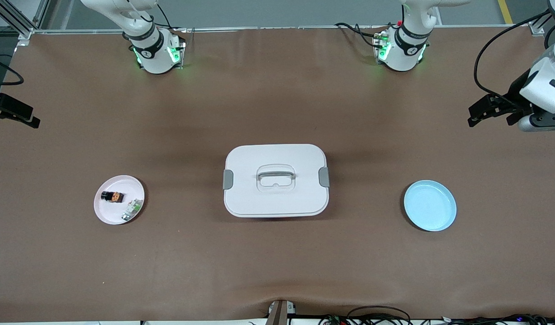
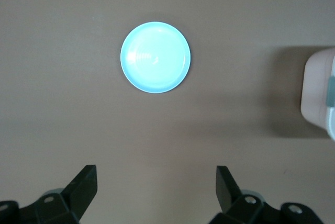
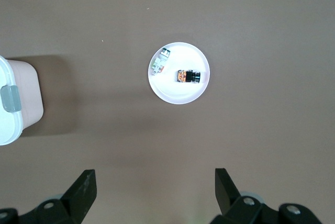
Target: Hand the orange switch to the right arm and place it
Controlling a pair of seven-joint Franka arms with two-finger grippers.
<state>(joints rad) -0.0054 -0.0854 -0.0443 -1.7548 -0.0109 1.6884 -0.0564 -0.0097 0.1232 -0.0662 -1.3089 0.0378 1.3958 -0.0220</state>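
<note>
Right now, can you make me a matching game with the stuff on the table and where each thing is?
Things:
1. orange switch
2. blue plate
3. white box
4. left gripper

Places or states:
A. empty, toward the left arm's end of the table
B. open, high over the table, holding nothing
C. lying on the pink plate beside a white-and-green part
D. lid shut, in the middle between the two plates

Pairs: 1-C, 2-A, 3-D, 4-B

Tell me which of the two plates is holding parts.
The pink plate toward the right arm's end, carrying the orange switch and a white-and-green component. The blue plate holds nothing.
</note>
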